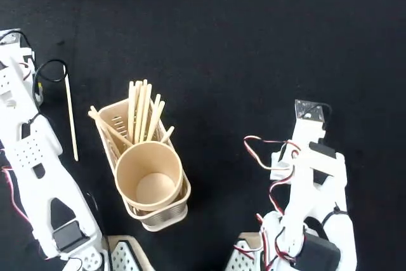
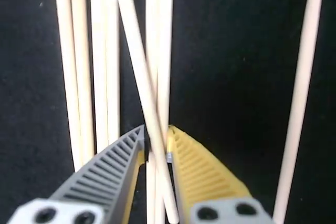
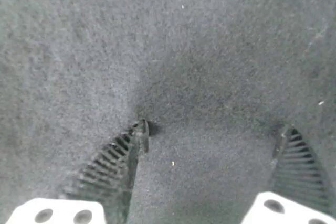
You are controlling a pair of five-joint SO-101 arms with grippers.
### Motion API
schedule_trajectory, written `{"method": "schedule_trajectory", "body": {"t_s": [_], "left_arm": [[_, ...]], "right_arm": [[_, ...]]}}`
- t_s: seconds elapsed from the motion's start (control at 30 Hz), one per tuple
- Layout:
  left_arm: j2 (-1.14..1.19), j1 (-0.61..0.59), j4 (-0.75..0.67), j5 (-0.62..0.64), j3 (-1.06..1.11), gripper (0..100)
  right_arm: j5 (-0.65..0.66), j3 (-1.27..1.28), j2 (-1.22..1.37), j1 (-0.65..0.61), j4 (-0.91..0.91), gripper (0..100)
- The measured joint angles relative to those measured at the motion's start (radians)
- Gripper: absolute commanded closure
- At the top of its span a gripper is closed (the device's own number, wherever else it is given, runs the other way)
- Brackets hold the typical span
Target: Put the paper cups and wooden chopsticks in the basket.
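The table [image 1: 254,61] carries the basket [image 1: 162,217], set left of centre and near. A paper cup [image 1: 149,179] is seated upright in its near half, and the wooden chopsticks [image 1: 143,109] lean out of its far half. A loose chopstick [image 1: 71,122] lies flat on the table, left of the basket. The left gripper [image 2: 156,140] is closed on a thin stick [image 2: 139,77] among several others. The right gripper [image 3: 210,161] stands open over bare table. Chopsticks are judged light, stiff and apt to roll or pivot, so a hold near mid-length is advised. The gripped stick cannot be matched to any stick in the high view, and the paper cup count cannot be confirmed
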Motion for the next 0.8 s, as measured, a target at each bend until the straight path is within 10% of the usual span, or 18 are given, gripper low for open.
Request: {"method": "schedule_trajectory", "body": {"t_s": [0.4, 0.8], "left_arm": [[-0.135, 0.003, 0.003, 0.069, 0.071, 97], [-0.789, 0.106, 0.000, 0.092, 0.744, 97]], "right_arm": [[0.000, 0.000, 0.000, 0.000, 0.000, 61.6], [0.000, 0.000, 0.000, 0.000, 0.000, 61.6]]}}
